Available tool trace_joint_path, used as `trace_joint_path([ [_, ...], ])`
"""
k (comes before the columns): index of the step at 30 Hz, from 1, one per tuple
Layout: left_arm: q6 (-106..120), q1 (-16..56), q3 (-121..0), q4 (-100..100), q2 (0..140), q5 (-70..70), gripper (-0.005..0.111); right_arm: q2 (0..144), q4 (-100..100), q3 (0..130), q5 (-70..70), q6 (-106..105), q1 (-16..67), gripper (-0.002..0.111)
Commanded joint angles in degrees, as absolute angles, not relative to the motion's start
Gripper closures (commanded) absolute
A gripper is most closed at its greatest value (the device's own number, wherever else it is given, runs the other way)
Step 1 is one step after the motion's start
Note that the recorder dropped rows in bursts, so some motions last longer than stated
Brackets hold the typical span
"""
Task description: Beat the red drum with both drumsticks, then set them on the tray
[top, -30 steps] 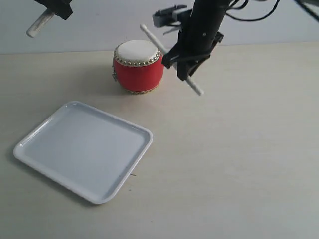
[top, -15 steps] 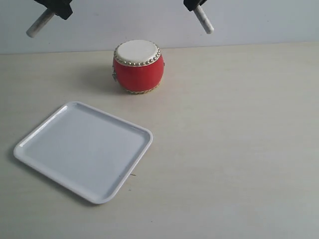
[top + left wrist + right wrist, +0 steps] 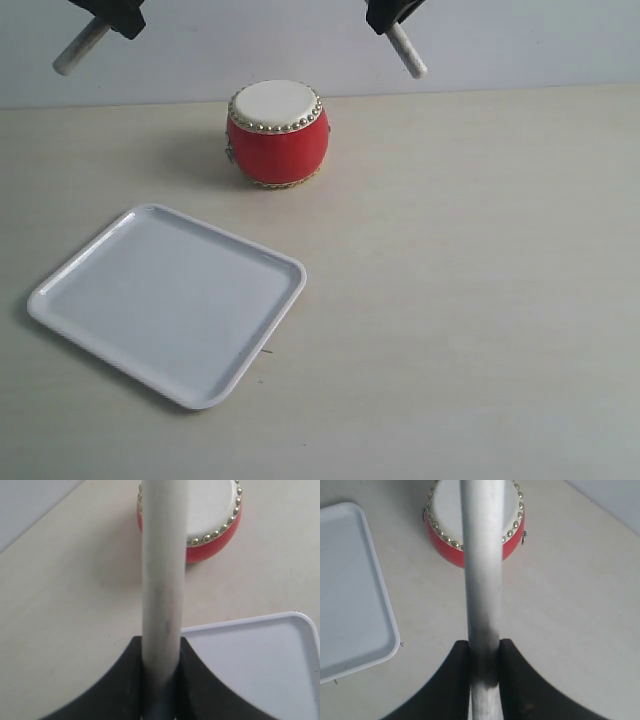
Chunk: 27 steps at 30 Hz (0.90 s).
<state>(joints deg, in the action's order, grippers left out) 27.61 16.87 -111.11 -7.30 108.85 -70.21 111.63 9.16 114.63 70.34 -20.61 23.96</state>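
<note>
Our left gripper (image 3: 161, 650) squeezes a thin pale wooden stick (image 3: 162, 555), our right gripper (image 3: 484, 650) the other stick (image 3: 482, 555), high by the shiny red drum (image 3: 277, 135).

red drum (image 3: 277, 135) upright | tray (image 3: 168, 302) flat, near drum | left drumstick (image 3: 80, 48), right drumstick (image 3: 407, 51): 2 aloft, tilted

Two grippers show, the left gripper (image 3: 161, 652) and the right gripper (image 3: 484, 655). Each clamps one stick, making two in all: the left drumstick (image 3: 162, 570) and the right drumstick (image 3: 483, 555). There is one red drum (image 3: 277, 133), below and between the grippers, and one tray (image 3: 170, 300), nearer the left gripper. One table (image 3: 480, 300) bears both.
</note>
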Motion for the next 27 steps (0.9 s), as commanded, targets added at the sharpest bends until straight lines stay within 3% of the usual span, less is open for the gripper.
trace_joint_path([
  [1, 27.2, 17.1, -111.27, -7.32, 108.63, -69.96, 0.107, 111.5, 9.04, 114.82, 69.96, -21.32, 23.98, 0.108],
  [11, 27.08, 17.1, -111.27, -7.78, 110.73, -69.96, 0.107, 111.5, 9.04, 114.82, 69.96, -21.32, 23.98, 0.108],
  [27, 27.1, 17.1, -109.53, -11.3, 130.17, -69.96, 0.107, 112.8, 9.04, 114.82, 69.96, -21.32, 23.98, 0.108],
])
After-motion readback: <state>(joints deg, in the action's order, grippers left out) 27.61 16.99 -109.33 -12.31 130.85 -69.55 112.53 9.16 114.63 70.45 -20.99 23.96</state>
